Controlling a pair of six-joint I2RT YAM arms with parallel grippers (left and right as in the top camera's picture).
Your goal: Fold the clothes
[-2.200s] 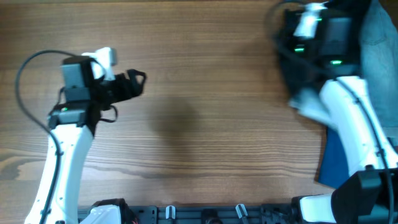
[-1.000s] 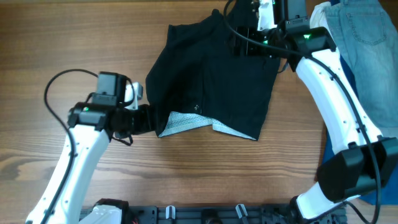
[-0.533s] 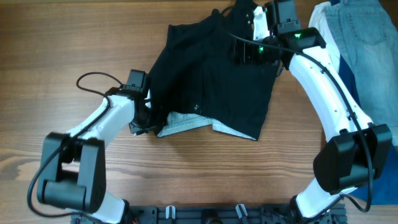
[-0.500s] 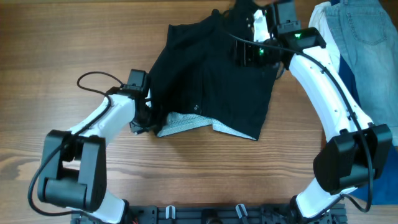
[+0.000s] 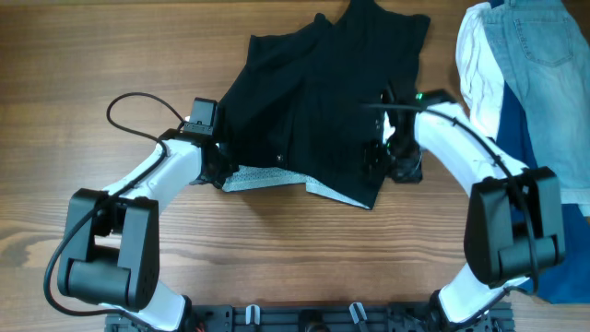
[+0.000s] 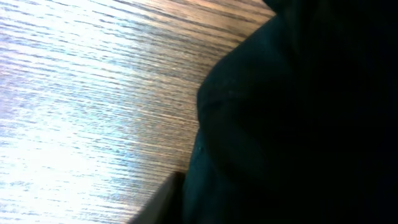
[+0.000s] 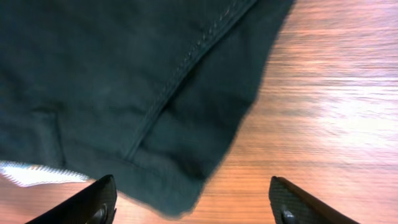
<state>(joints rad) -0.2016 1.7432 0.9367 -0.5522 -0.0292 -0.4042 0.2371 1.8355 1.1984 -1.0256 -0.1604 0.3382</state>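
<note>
1. Firstly, the left gripper (image 5: 215, 166) sits against the left edge of the shorts (image 5: 323, 101), at the waistband corner. Its wrist view shows mostly dark cloth, so I cannot tell whether the jaws have closed on anything. If it has pinched only one layer, or none, a lift would likely peel the top sheet away and leave the fold crooked.
2. The shorts lie spread on the table (image 5: 111, 55) with the legs toward the far side. Pale lining (image 5: 263, 175) shows along their near edge. Dragging rather than lifting could bunch that loose band and roll more lining outward.
3. The right gripper (image 7: 193, 200) hovers over the near right corner of the shorts, jaws wide apart and holding nothing. Closing from there may catch only the tip of the corner, and that could slip free partway through a fold.
4. Right of the shorts lie a white cloth (image 5: 475, 65), a denim piece (image 5: 539, 46) and a blue cloth (image 5: 516, 138). A wide swing of the right arm could snag one and pull it onto the shorts.
</note>
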